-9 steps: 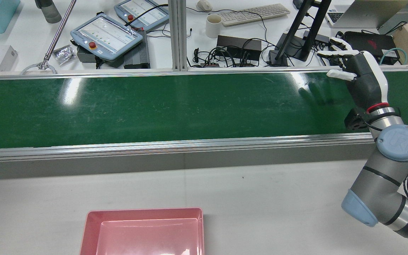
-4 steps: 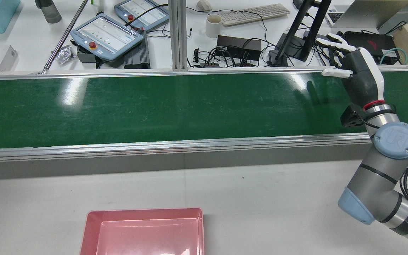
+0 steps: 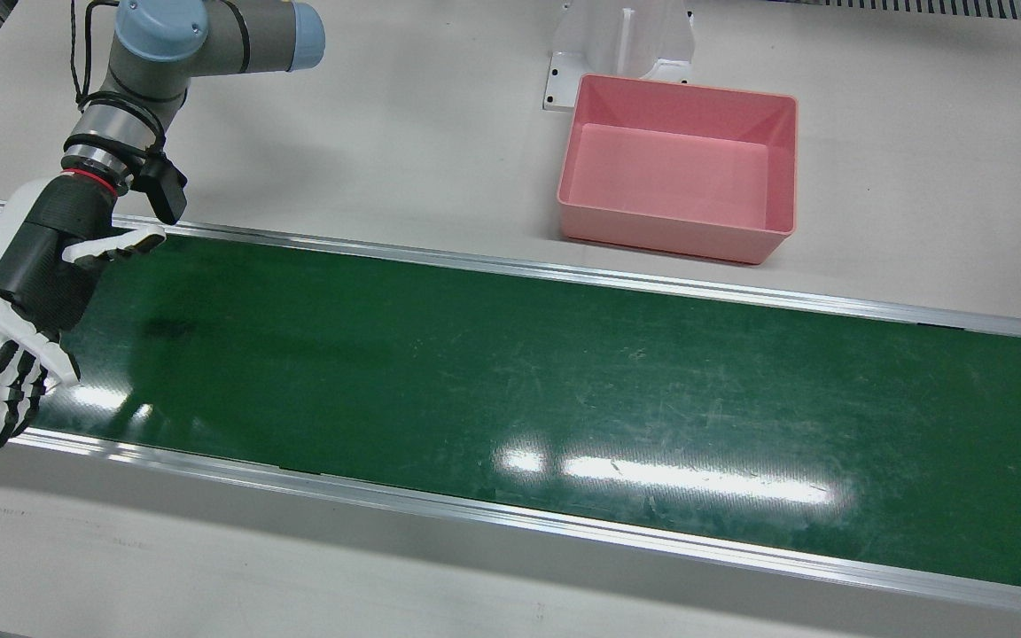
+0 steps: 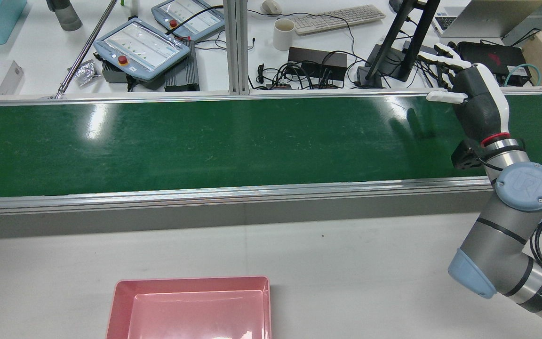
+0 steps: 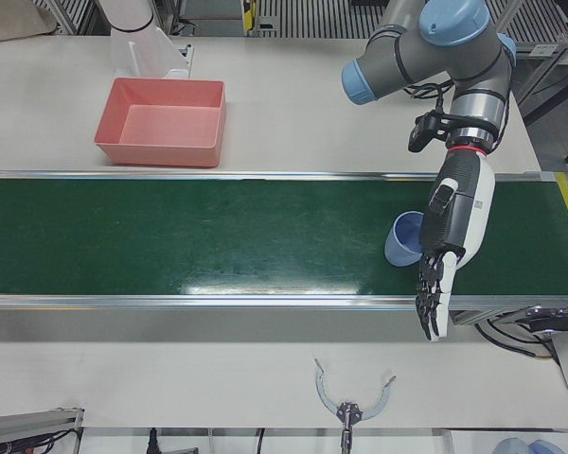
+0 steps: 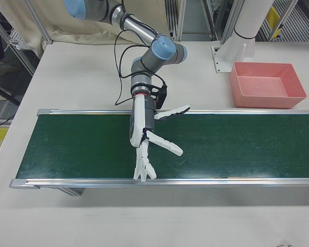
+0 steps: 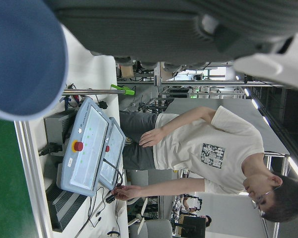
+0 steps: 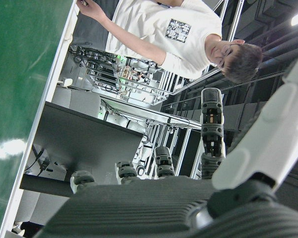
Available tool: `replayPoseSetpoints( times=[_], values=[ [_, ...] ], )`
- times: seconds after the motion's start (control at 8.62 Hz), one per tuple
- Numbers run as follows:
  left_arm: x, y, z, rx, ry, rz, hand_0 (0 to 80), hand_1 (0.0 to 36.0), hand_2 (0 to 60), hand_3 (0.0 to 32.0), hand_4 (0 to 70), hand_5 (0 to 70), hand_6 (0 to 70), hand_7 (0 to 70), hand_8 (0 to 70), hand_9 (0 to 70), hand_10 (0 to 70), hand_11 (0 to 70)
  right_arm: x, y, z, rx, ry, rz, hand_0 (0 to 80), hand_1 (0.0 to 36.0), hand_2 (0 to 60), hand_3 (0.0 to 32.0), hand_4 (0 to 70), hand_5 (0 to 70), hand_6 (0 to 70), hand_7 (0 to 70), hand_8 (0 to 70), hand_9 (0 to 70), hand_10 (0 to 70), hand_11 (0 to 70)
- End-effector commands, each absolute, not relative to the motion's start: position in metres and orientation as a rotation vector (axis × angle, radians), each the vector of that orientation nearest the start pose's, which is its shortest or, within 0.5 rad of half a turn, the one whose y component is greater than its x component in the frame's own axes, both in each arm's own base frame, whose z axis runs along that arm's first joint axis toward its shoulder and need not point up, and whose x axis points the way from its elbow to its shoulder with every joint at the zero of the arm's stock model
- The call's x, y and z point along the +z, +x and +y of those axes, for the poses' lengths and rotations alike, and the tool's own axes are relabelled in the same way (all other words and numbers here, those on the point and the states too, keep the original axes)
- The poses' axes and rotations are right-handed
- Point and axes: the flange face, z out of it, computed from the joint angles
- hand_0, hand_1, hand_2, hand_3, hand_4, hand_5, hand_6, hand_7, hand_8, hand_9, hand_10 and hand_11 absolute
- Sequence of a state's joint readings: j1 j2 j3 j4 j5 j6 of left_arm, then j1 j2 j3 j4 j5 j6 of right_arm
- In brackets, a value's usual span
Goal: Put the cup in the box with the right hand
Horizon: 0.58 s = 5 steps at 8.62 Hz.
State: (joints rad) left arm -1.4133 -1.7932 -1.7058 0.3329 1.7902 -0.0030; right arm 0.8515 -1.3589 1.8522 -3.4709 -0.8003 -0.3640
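The right hand point(image 3: 32, 275) is held with fingers point(image 3: 5, 390) spread, empty; the cup point(image 5: 404, 239) stands just beside the left hand point(image 5: 454, 218), whose fingers point(image 5: 434, 293) are straight.

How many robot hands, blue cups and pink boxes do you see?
Robot hands: 2, the left hand and the right hand
Blue cups: 1, the blue cup
Pink boxes: 1, the pink box
Total: 4

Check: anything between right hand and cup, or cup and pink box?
Nothing visible. The blue cup sits on the belt; the left hand is on its side away from the right hand. Bare belt leads toward the pink box.
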Motion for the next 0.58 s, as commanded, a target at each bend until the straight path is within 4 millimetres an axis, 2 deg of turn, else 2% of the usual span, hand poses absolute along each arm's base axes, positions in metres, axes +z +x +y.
replayPoseSetpoints(
  times=[0.0, 0.12, 0.35, 0.46],
  values=[
    [0.537, -0.022, -0.571, -1.991, -0.387, 2.04, 0.0, 0.0, 0.0, 0.0, 0.0, 0.0, 0.0, 0.0, 0.0, 0.0, 0.0, 0.0, 0.444, -0.222, -0.56, -2.114, -0.344, 2.439, 43.7, 0.0, 0.0, 19.2, 37.3, 0.5, 1.8, 23.3, 4.1, 7.5, 1.7, 2.3],
    [0.537, -0.022, -0.571, -1.991, -0.387, 2.04, 0.0, 0.0, 0.0, 0.0, 0.0, 0.0, 0.0, 0.0, 0.0, 0.0, 0.0, 0.0, 0.427, -0.237, -0.562, -2.095, -0.315, 2.458, 42.3, 0.0, 0.0, 18.8, 38.2, 0.3, 2.1, 24.8, 4.0, 7.9, 1.6, 2.0],
    [0.537, -0.022, -0.571, -1.991, -0.387, 2.04, 0.0, 0.0, 0.0, 0.0, 0.0, 0.0, 0.0, 0.0, 0.0, 0.0, 0.0, 0.0, 0.401, -0.249, -0.562, -2.102, -0.353, 2.466, 40.2, 0.6, 1.8, 19.0, 40.3, 0.0, 2.3, 27.4, 3.0, 8.5, 0.6, 0.5],
    [0.537, -0.022, -0.571, -1.991, -0.387, 2.04, 0.0, 0.0, 0.0, 0.0, 0.0, 0.0, 0.0, 0.0, 0.0, 0.0, 0.0, 0.0, 0.386, -0.256, -0.559, -2.126, -0.371, 2.449, 39.5, 2.1, 7.8, 19.4, 42.2, 0.0, 2.5, 29.7, 2.7, 9.0, 0.2, 0.0]
  ],
)
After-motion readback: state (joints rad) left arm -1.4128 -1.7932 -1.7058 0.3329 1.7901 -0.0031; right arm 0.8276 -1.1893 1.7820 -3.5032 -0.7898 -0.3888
